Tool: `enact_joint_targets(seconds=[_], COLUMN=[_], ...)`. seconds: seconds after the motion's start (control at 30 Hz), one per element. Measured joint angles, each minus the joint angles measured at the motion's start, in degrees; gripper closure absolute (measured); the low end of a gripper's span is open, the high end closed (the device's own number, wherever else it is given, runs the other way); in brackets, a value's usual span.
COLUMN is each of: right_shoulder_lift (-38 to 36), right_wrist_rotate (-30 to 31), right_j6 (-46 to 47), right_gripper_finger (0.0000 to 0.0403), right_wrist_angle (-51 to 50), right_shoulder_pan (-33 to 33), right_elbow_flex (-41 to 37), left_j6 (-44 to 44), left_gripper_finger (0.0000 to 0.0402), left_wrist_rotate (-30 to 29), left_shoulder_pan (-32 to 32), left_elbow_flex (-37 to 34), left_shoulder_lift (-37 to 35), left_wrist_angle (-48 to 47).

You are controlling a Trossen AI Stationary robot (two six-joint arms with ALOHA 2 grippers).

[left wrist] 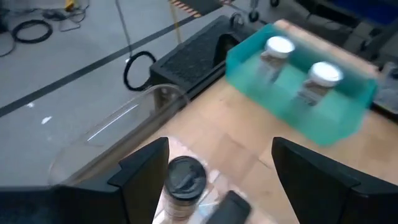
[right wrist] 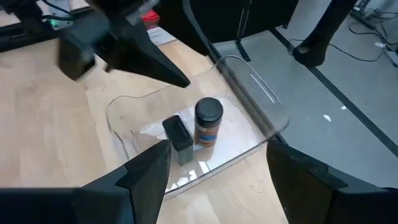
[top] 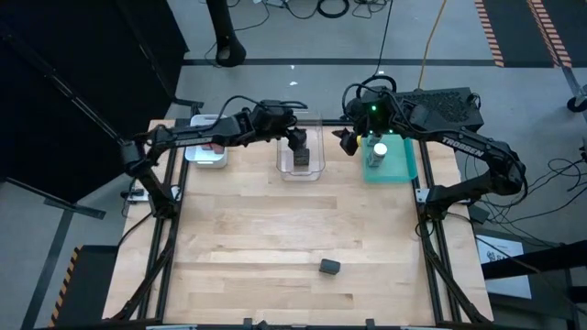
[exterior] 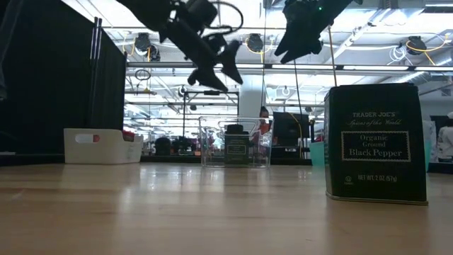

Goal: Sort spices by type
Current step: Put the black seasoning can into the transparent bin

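- The left gripper (top: 295, 139) hangs above the clear rectangular plastic tray (top: 301, 167) at upper centre of the high view, its two dark fingers (left wrist: 146, 171) spread apart and holding nothing.
- Inside that clear tray stand a dark-capped round spice jar with an orange label (right wrist: 208, 122) and a dark rectangular pepper tin (right wrist: 178, 138), side by side. In the left wrist view the jar sits below and between the fingers, nearer one of them, untouched.
- The right gripper (top: 349, 140) hovers just left of the teal rectangular tray (top: 400, 165), fingers (right wrist: 146, 174) also spread and empty.
- Two clear jars with white round caps (left wrist: 278, 55) stand in the teal tray.
- A second dark tin labelled Black Pepper (exterior: 376, 144) stands alone on the wooden table (top: 275, 238), lower centre of the high view, well apart from both grippers.
- A white rectangular tray (top: 207, 152) sits at upper left, with something red in it.
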Motion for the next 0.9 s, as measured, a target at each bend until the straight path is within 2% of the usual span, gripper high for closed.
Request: enact_joint_targets(seconds=[0.2,0.43,0.67,0.9], right_shoulder_lift=[-1.98,-2.64,-2.64,-2.64], right_wrist_rotate=[-5.04,-12.83,-14.67,-14.85], right_j6=[3.03,7.74,15.99,32.85], right_gripper_finger=[0.0154,0.0154,0.0169,0.0195], right_wrist_angle=[-0.47,-0.59,-1.98,-12.32], right_shoulder_pan=[1.88,6.48,16.3,29.01], right_elbow_flex=[0.0,0.0,0.0,0.0], left_j6=[-0.53,-5.11,-6.51,-2.12], left_gripper_finger=[0.011,0.0111,0.0111,0.0111], left_wrist_rotate=[2.49,3.36,5.16,9.16], left_shoulder_pan=[-3.25,-10.65,-20.4,-30.32], left_elbow_flex=[0.0,0.0,0.0,0.0], left_shoulder_lift=[-4.69,-7.54,-8.16,-8.14], left_wrist_angle=[-2.76,-4.59,-4.94,-8.42])
